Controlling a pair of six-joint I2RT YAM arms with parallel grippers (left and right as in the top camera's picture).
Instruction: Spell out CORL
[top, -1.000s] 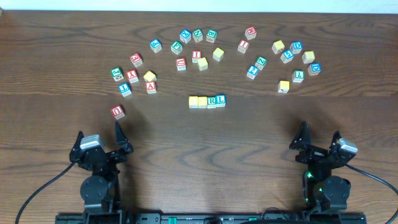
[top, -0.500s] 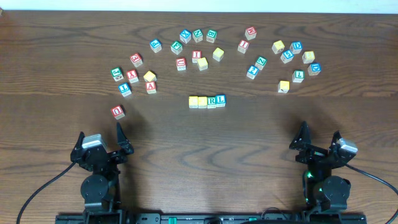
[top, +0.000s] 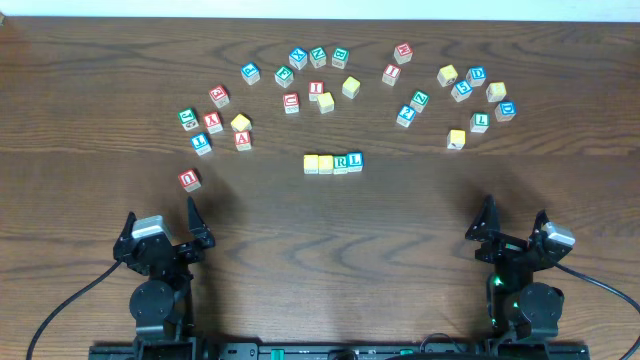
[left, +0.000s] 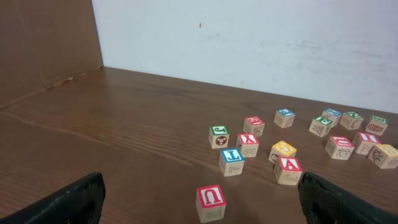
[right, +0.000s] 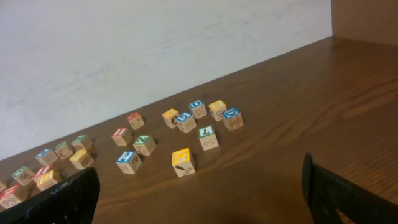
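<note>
From overhead I see the row of four cubes (top: 333, 162) lying near the middle of the table (top: 400, 260), forward of both arms and roughly between them. Reading left to right it runs: two yellow-topped cubes (top: 318, 163), then the green R cube (top: 341, 162), then the blue L cube (top: 355, 160). The four sit side by side and look to be touching, with the L cube a touch farther from the arms than its neighbours. The two yellow tops are too small for me to read any letters on them.

My left gripper (top: 160, 214) sits raised at the near edge of the table with its jaws spread wide and nothing between them. In its wrist view only the dark fingers (left: 71, 200) show at the bottom corners. A red U cube (top: 189, 179) stands alone just ahead of it, apart from the fingers.

My right gripper (top: 514, 214) is likewise released, jaws wide and empty, well clear of the row.

The loose cubes (top: 316, 57) are scattered in a broad arc beyond the row, in red, blue, green and yellow, near the pale wall (left: 249, 43)
</note>
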